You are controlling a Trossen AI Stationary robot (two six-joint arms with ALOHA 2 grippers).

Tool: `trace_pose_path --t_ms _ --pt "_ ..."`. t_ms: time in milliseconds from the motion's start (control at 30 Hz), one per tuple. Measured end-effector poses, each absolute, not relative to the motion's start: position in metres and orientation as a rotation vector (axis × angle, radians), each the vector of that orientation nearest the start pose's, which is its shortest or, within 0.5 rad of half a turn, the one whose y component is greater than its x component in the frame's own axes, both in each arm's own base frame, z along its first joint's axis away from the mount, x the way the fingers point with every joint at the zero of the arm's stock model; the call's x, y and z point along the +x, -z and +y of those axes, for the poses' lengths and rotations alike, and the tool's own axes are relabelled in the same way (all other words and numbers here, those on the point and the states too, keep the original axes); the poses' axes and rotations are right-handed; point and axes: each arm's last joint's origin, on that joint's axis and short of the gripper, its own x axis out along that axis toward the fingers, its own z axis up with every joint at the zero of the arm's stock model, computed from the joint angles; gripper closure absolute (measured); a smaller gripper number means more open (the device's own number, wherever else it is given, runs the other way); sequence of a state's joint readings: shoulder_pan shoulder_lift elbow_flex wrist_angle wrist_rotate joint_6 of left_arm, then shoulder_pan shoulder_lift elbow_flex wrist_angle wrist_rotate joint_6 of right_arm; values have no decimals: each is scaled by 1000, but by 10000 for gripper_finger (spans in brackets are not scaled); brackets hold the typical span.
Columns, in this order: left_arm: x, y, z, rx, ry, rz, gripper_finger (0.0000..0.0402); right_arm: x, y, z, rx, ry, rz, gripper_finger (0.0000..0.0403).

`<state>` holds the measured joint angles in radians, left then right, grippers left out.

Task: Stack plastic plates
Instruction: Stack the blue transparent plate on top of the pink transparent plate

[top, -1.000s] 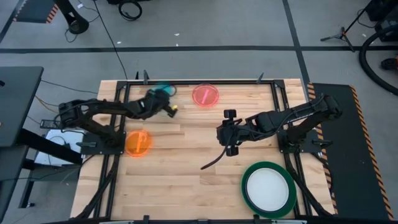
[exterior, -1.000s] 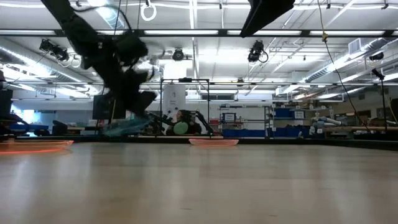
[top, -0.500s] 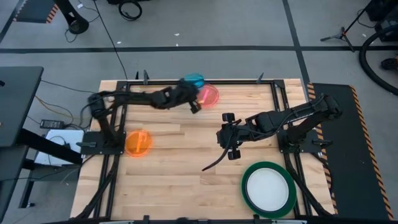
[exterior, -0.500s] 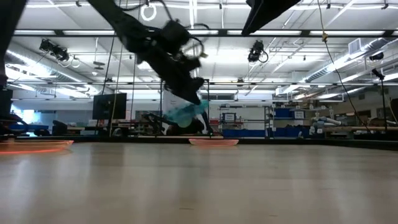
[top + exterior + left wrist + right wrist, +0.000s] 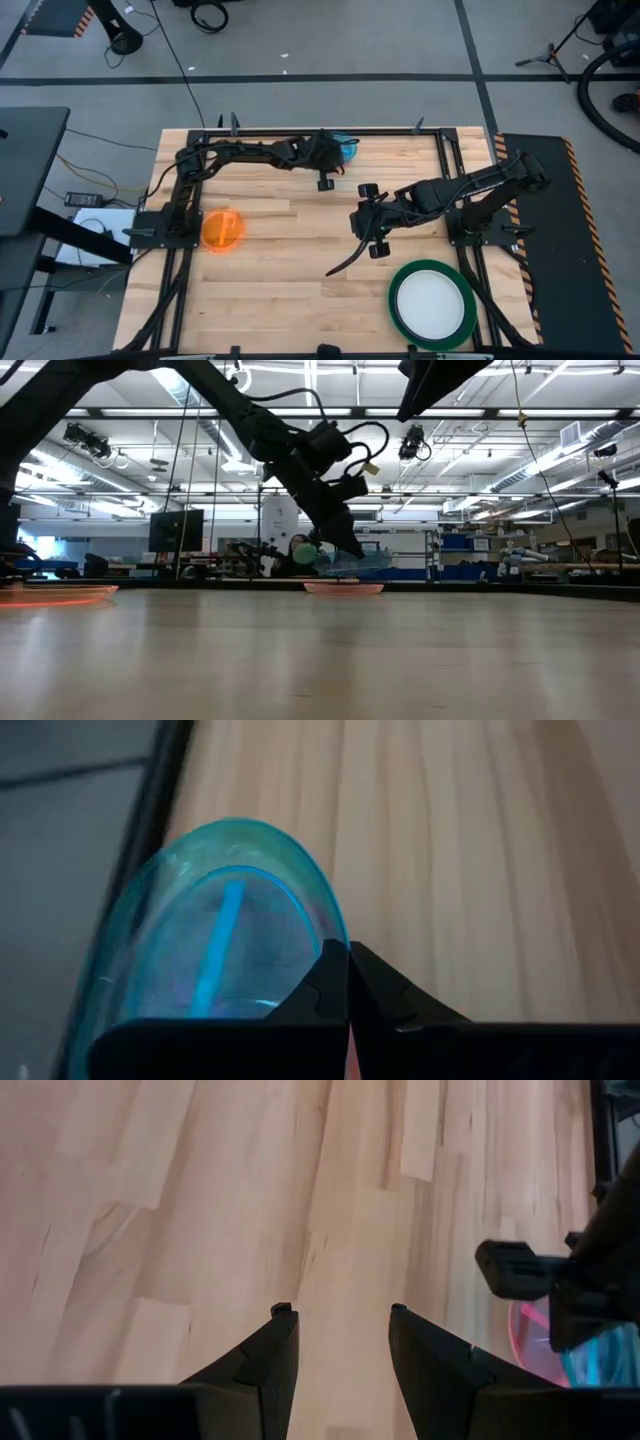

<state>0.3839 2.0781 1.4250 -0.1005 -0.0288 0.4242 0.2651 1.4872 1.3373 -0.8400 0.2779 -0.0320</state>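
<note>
Left tool (image 5: 335, 165), pinching the blue plate (image 5: 215, 945) by its rim, hovers over the pink plate (image 5: 343, 588) at the counter's (image 5: 290, 270) far edge; next comes lowering and releasing it there, while the right tool (image 5: 340, 1342) waits spread mid-counter.

Bare table (image 5: 290, 290) between orange plate (image 5: 222, 229) and white plate (image 5: 431, 303).

The blue plate (image 5: 220, 930) is glossy, see-through plastic; the table (image 5: 300, 250) is smooth, pale wood planks.
</note>
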Motion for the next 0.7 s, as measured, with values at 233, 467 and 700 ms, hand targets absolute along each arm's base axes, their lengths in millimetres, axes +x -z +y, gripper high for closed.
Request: trace_pose_path --t_ms 233,467,700 --pt "407 -160 175 200 -239 900 392 292 -309 74 -298 -1 956 239" --pt "410 -162 174 190 -240 876 390 292 -309 74 -282 12 954 239" --pt "416 -168 173 129 -241 772 379 292 -309 76 -272 11 952 239"
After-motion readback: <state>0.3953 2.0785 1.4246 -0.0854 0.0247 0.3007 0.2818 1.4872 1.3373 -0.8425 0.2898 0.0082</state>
